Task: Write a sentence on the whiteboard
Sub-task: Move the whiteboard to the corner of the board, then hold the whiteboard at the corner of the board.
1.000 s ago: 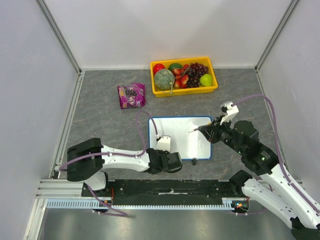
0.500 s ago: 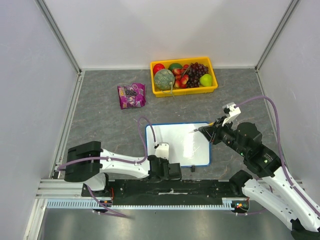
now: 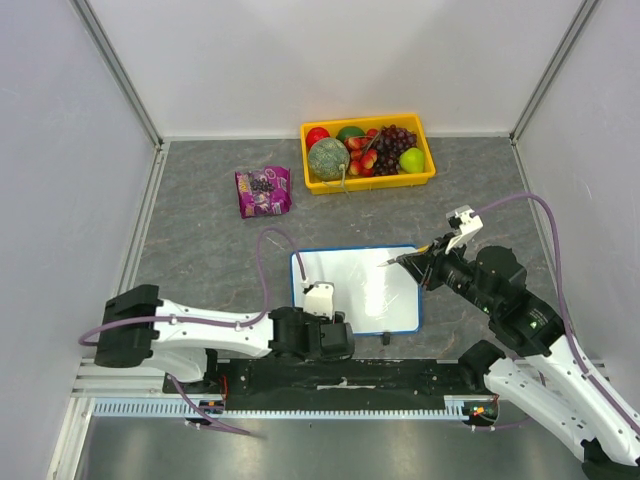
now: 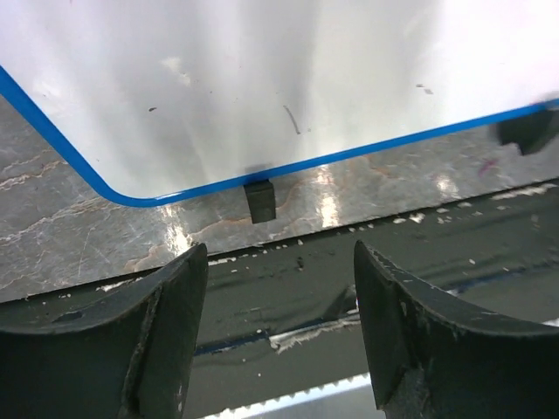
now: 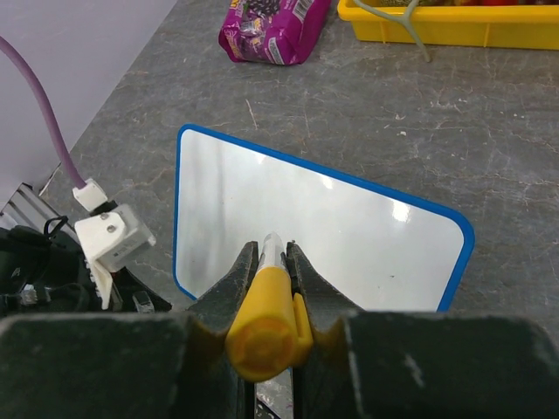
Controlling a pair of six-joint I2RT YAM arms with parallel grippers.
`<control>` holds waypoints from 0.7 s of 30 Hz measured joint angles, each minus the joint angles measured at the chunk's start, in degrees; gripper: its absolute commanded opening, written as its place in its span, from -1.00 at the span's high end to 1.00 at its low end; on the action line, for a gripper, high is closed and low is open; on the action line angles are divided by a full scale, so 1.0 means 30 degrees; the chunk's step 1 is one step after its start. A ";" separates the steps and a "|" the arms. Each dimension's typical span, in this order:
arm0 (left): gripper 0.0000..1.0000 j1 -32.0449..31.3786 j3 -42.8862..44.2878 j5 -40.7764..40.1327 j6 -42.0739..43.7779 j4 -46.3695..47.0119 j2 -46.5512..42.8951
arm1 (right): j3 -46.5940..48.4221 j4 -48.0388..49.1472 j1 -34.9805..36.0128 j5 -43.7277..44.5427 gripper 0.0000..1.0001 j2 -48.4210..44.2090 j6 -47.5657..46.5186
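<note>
Clamping a marker over the blank whiteboard, the right gripper has every word left to write; the left gripper gapes empty.

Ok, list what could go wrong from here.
The left end effector is open, clear of the whiteboard's near rim, so the board may slide on its feet under writing pressure. The left arm's white camera mount overlaps the board's left side, where the right end effector's marker could hit it.
</note>
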 measured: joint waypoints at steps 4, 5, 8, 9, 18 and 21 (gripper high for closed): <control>-0.68 0.0000 0.0189 -0.0051 0.1319 0.0015 -0.1515 | 0.0000 0.0015 -0.0007 -0.0226 1.00 -0.0270 -0.0153; -0.75 0.0000 0.0306 -0.0066 0.1734 0.0058 -0.1807 | 0.0000 0.0015 -0.0007 -0.0284 1.00 -0.0277 -0.0189; -0.80 0.0022 0.0627 -0.0087 0.2973 0.0342 -0.2499 | -0.0066 0.0036 0.0000 -0.0459 1.00 -0.0372 -0.0270; -0.80 0.0066 0.0685 -0.0080 0.3410 0.0539 -0.2696 | -0.0146 0.0036 0.0000 -0.0488 1.00 -0.0466 -0.0277; -0.81 0.3118 0.0561 0.1821 0.7023 0.2477 -0.3847 | -0.0787 0.0095 0.0000 -0.0481 1.00 -0.0743 -0.0284; -0.81 0.4503 -0.0051 0.3155 0.8014 0.3694 -0.4794 | -0.0882 0.0102 -0.0007 -0.0481 1.00 -0.0707 -0.0277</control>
